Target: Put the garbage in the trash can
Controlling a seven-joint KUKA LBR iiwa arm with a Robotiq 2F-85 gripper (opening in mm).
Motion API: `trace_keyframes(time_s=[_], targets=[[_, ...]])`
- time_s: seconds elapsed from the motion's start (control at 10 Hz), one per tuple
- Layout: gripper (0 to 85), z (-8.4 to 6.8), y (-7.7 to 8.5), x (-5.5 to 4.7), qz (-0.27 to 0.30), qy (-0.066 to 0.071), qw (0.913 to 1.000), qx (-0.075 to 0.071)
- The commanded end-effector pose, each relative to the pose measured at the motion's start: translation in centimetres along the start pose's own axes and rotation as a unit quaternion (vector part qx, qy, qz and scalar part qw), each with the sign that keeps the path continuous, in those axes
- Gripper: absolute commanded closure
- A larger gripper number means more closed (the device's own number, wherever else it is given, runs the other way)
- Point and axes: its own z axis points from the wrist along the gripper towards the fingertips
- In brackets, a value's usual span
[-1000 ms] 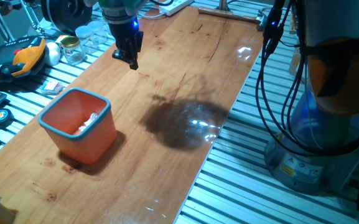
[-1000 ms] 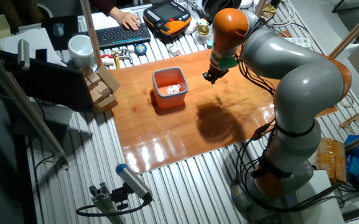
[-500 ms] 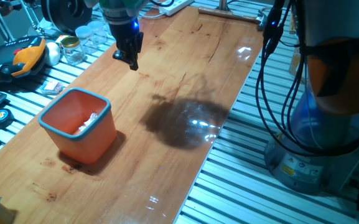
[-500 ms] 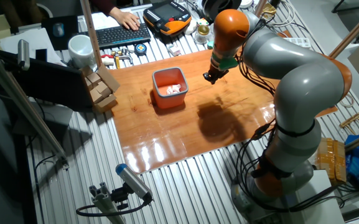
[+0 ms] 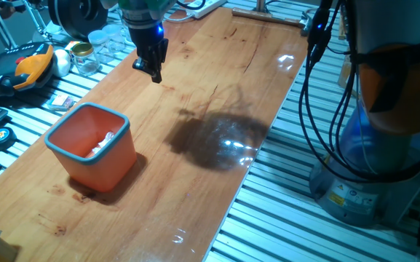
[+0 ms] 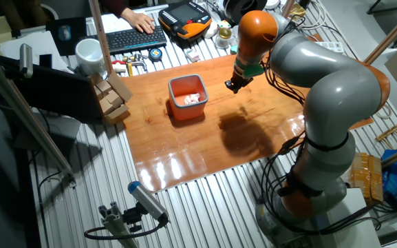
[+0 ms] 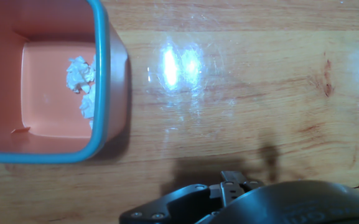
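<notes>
The trash can (image 5: 105, 164) is a small orange bin with a light blue rim, standing on the wooden table near its left edge. It also shows in the other fixed view (image 6: 187, 110) and in the hand view (image 7: 102, 74). The garbage, white crumpled scraps (image 7: 78, 74), lies inside the bin on its floor (image 5: 106, 140) (image 6: 193, 98). My gripper (image 5: 155, 73) hangs above the bare table, well away from the bin toward the far end (image 6: 230, 87). Its fingers look pressed together and hold nothing. The hand view shows only the gripper's dark body at the bottom edge.
Clear glass jars (image 5: 87, 60) and an orange-black handheld unit (image 5: 29, 64) lie off the table's far left. A keyboard (image 6: 133, 38), a white mug (image 6: 88, 52) and cardboard boxes (image 6: 113, 96) lie beyond the bin. Black cables (image 5: 317, 80) hang at the table's right edge.
The gripper has shifted only a few pixels. The bin and the scraps in it have not moved.
</notes>
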Motion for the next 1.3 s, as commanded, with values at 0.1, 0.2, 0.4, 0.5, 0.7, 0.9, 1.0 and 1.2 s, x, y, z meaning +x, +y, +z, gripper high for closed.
trace_keyframes(time_s=[0.1, 0.2, 0.4, 0.5, 0.7, 0.9, 1.0, 1.2], targets=[[85.0, 0.01, 0.01, 0.0, -0.002, 0.004, 1.0, -0.007], [85.0, 0.01, -0.02, 0.0, -0.001, 0.007, 0.9999, -0.009], [85.0, 0.03, 0.01, 0.0, 0.003, 0.007, 0.9999, -0.009], [85.0, 0.02, 0.01, 0.0, 0.002, 0.004, 1.0, -0.007], [85.0, 0.03, 0.05, -0.03, 0.0, 0.0, 1.0, -0.005], [85.0, 0.01, 0.03, -0.06, -0.002, -0.006, 1.0, -0.002], [85.0, -0.03, 0.09, -0.08, -0.002, -0.011, 0.9999, -0.002], [85.0, -0.08, 0.12, -0.08, 0.005, -0.012, 0.9999, -0.001]])
